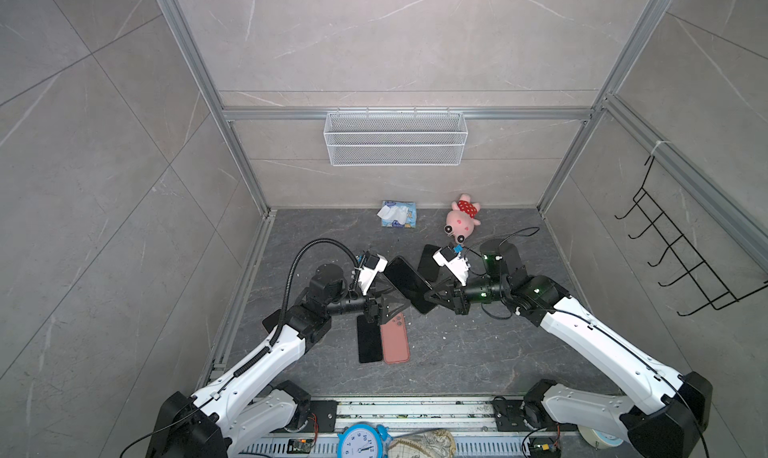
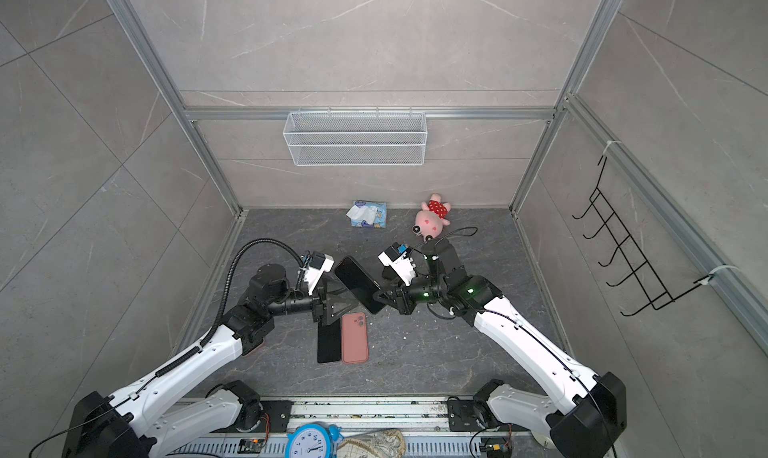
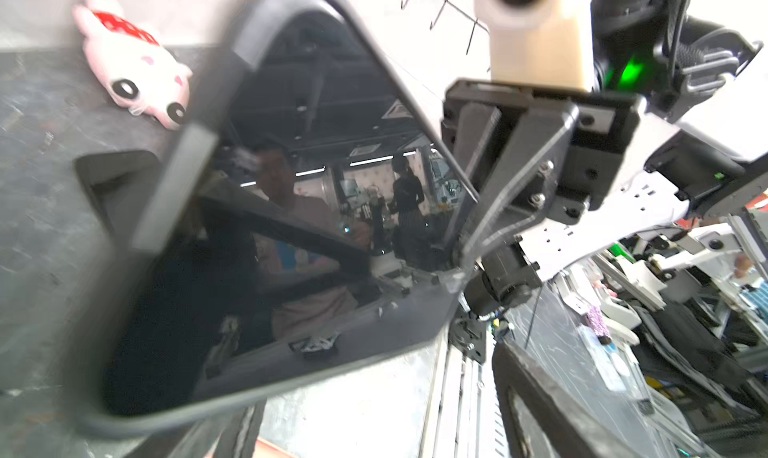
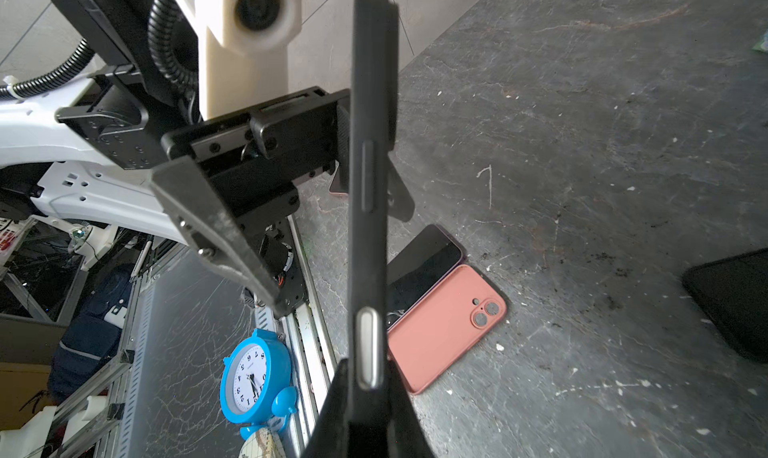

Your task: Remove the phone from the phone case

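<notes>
A black phone (image 1: 407, 283) in a dark case (image 4: 368, 102) hangs tilted above the table in both top views. My right gripper (image 1: 428, 298) is shut on its near right edge. In the right wrist view the phone stands edge-on between that gripper's fingers (image 4: 399, 410), with a silver strip showing in the case's side. My left gripper (image 1: 395, 297) is open, its jaws wide on either side of the phone's left part. One finger (image 4: 216, 227) stands well off the phone. The glossy screen (image 3: 291, 227) fills the left wrist view, blurred at its far rim.
A pink case (image 1: 395, 340) lies camera side up beside a second black phone (image 1: 369, 339), below the grippers. Another black slab (image 1: 428, 262) lies behind. A plush pig (image 1: 461, 219) and a tissue pack (image 1: 398, 214) sit at the back. A blue clock (image 1: 359, 441) stands at the front rail.
</notes>
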